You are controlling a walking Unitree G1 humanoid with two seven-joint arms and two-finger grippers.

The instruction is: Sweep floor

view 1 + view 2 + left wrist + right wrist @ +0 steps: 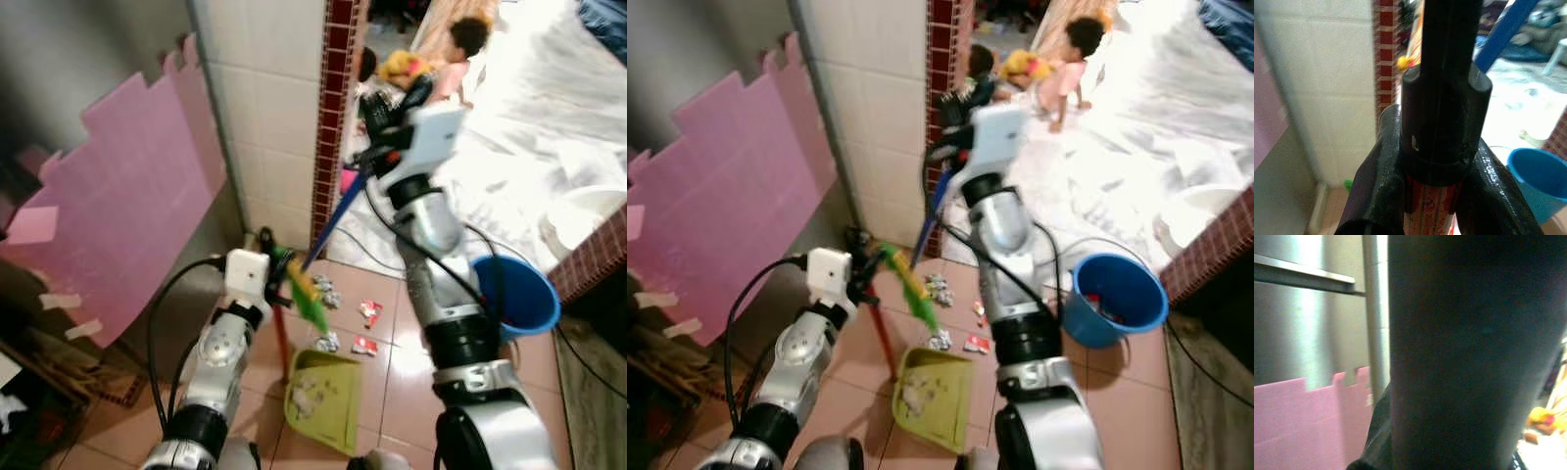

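A salmon tiled floor (pixel 392 392) meets a white tiled wall (pixel 269 117) with a dark red brick strip (pixel 333 108) at 12 o'clock, pink foam board (pixel 127 196) at 9 o'clock, a blue bucket (pixel 519 294) at 3 o'clock, glaring light beyond.

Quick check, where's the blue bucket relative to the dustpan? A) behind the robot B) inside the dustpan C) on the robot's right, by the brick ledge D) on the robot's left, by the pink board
C: the blue bucket stands on the tiles to the robot's right beside the brick ledge, apart from the green dustpan.
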